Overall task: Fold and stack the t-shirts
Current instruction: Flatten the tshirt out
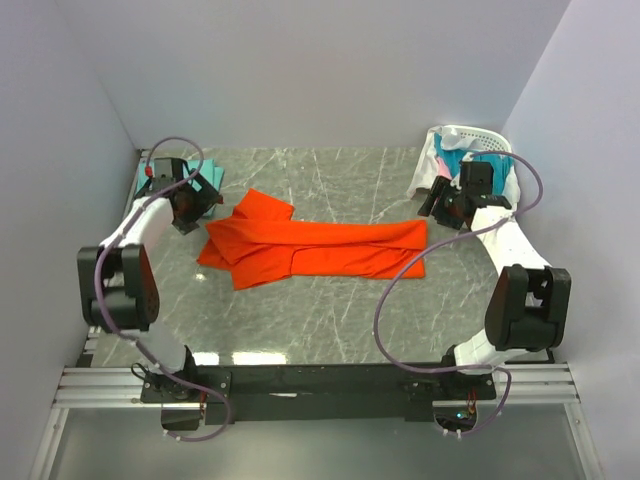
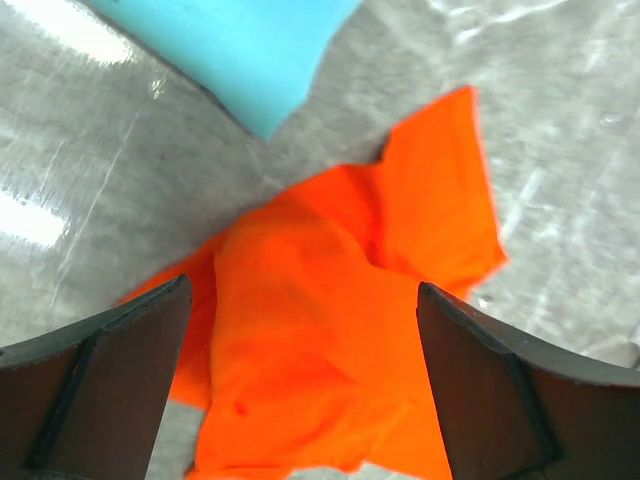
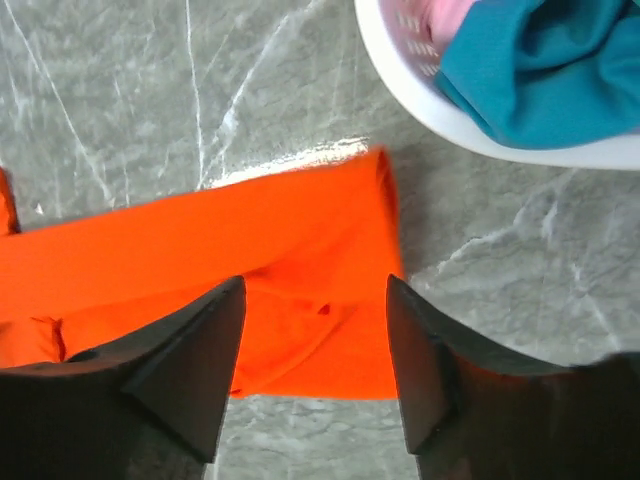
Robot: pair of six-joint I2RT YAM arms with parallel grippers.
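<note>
Bare marble tabletop (image 1: 330, 320) nearside of orange t-shirt (image 1: 320, 250), white basket (image 1: 480, 131) crowding far-right corner, mint-green t-shirt (image 2: 230, 50) far left

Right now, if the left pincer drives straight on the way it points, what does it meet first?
The orange shirt: in the wrist view its bunched sleeve end lies straight ahead of the left pincer, framed by the open jaws. How far off it is, the picture doesn't tell.
</note>
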